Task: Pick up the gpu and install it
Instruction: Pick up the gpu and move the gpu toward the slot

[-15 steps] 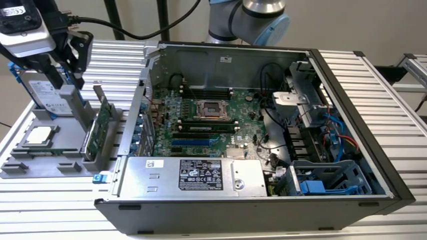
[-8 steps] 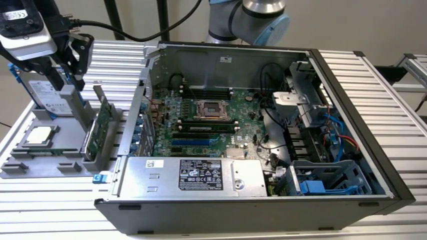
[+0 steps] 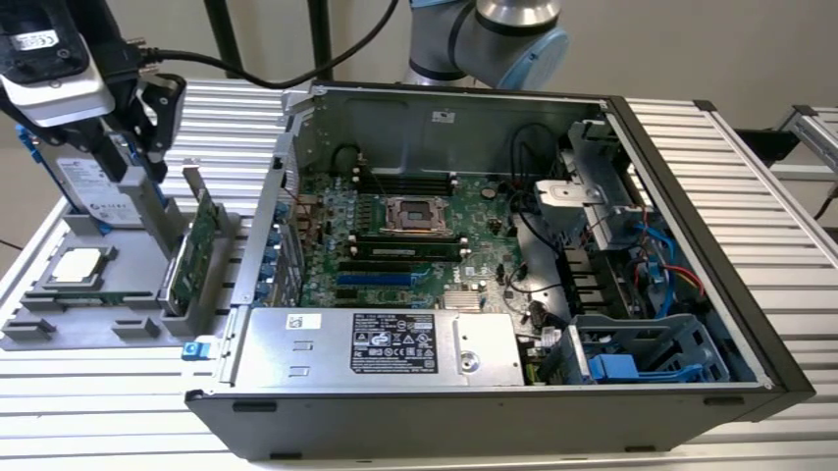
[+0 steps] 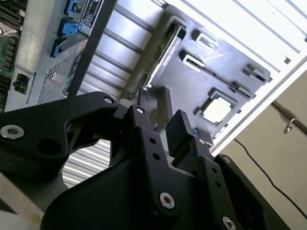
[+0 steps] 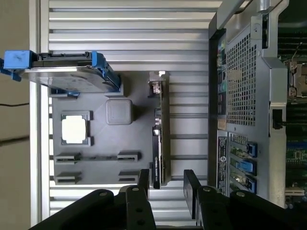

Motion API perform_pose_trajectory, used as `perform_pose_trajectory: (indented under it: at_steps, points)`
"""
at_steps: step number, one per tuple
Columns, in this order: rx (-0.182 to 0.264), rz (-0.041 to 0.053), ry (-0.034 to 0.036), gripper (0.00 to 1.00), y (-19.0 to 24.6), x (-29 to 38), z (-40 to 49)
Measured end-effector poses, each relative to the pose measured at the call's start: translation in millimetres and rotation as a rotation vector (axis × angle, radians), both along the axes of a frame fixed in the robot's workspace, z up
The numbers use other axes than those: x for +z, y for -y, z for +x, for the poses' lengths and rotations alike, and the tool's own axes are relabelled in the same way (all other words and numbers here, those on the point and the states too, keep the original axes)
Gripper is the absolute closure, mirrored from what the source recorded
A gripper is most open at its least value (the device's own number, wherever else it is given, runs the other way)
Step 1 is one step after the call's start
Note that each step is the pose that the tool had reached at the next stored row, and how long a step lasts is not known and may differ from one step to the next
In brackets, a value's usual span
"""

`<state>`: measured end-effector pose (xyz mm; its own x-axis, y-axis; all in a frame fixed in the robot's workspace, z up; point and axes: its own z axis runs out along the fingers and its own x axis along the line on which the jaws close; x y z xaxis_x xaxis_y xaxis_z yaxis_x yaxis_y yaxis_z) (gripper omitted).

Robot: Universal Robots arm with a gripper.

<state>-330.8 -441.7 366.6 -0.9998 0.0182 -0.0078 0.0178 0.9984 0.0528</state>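
gripper [image 5: 166, 178]: parted wide, empty, poised above gpu [image 5: 159, 134] | gpu: upright on edge in grey holder [image 5: 103, 139] slot beside open computer case [image 3: 458, 432], probably leaving top edge free for pinching | uninstalled

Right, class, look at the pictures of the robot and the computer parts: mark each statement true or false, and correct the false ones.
1. The gpu stands on edge in the grey holder beside the computer case. True.
2. The tool is shut on the gpu. False: it is open and holds nothing; the gpu sits in the holder.
3. The CPU chip lies flat in the holder. True.
4. The hard drive with blue rails is mounted inside the computer case. False: it stands in the holder, outside the case.
5. The computer case is open, with the motherboard in sight. True.
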Motion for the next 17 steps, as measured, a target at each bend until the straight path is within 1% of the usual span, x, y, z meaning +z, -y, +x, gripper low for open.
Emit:
perform_pose_trajectory:
  at_steps: [5, 13, 17]
  points:
    - [-0.008, 0.0001, -0.0030, 0.00, 0.0, -2.5, 0.0]
    - [-0.011, 0.0001, -0.0031, 0.00, 0.0, -5.9, 0.0]
    - [-0.011, 0.0001, -0.0031, 0.00, 0.0, -6.4, 0.0]
